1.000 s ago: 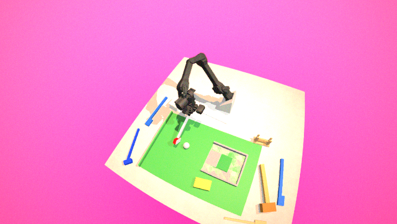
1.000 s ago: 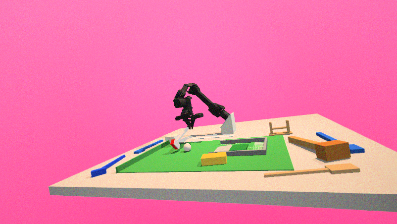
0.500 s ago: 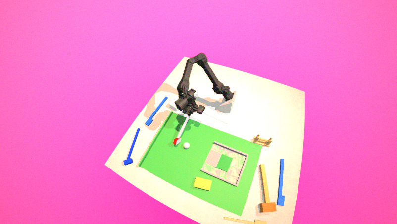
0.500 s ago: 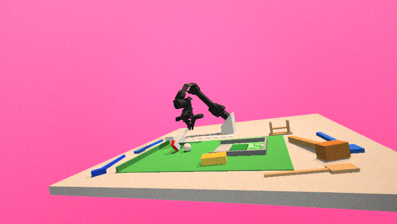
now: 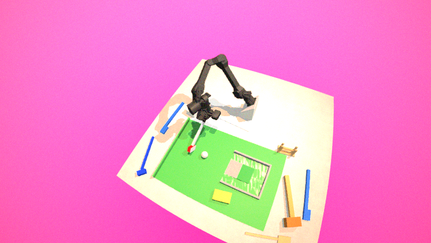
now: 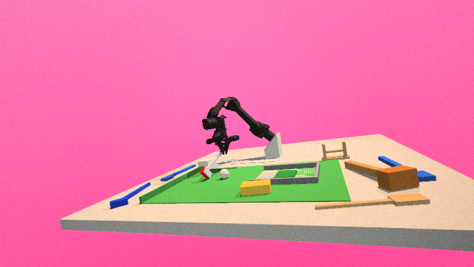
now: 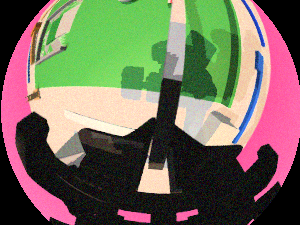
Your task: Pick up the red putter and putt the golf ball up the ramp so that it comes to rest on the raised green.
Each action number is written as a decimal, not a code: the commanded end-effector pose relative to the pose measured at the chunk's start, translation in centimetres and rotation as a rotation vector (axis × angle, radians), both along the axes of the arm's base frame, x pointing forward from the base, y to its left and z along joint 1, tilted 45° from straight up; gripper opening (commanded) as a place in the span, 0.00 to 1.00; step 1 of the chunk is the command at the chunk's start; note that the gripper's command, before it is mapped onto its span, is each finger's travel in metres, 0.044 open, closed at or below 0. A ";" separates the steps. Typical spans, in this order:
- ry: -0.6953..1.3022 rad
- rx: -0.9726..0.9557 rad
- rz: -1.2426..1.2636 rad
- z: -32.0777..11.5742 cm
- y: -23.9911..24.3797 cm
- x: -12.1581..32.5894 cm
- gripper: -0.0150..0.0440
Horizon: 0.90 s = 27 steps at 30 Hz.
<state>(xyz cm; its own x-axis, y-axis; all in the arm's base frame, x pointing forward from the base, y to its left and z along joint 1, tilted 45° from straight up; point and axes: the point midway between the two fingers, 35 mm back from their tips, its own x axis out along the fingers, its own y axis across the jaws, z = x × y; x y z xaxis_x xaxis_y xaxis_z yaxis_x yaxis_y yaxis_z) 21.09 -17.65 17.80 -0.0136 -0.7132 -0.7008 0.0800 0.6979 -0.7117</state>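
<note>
The black parallel-jaw gripper point(image 5: 204, 118) clamps the grey shaft of the red-headed putter point(image 5: 196, 138). The small white golf ball point(image 5: 204, 154) sits just beside the red head, ramp-side. Address is set, I judge; next calls for a measured stroke toward the grey-walled raised green point(image 5: 246, 173).

The backdrop was a flat hot pink. The cream-beige desk point(image 5: 301, 120) showed a grey front edge. On it lay a bright green putting mat point(image 5: 193, 178) with a darker green raised lip. The putter point(image 5: 196, 138) had a pale grey shaft and a red head; the small round golf ball point(image 5: 204, 154) was white. The grey-framed raised green point(image 5: 245, 173) carried a green-and-white streaked pattern, a pinkish-beige ramp and a plain green square. A flat block point(image 5: 222, 195) was yellow, three L-shaped sticks point(image 5: 171, 118) blue, a mallet point(image 5: 290, 208) orange-headed and tan-handled. The arm point(image 5: 211, 81) was charcoal black.
</note>
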 end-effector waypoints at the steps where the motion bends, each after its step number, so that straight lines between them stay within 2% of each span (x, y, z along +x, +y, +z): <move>1: 0.000 0.000 0.000 0.0 0.0 0.0 0.25; 4: -0.001 0.005 0.000 -0.7 0.6 0.3 0.25; 9: -0.002 0.026 0.001 -5.3 4.9 1.5 0.25; 15: -0.002 0.008 0.005 -9.6 9.4 1.1 0.25; 27: -0.002 0.012 0.006 -8.0 11.5 1.3 0.25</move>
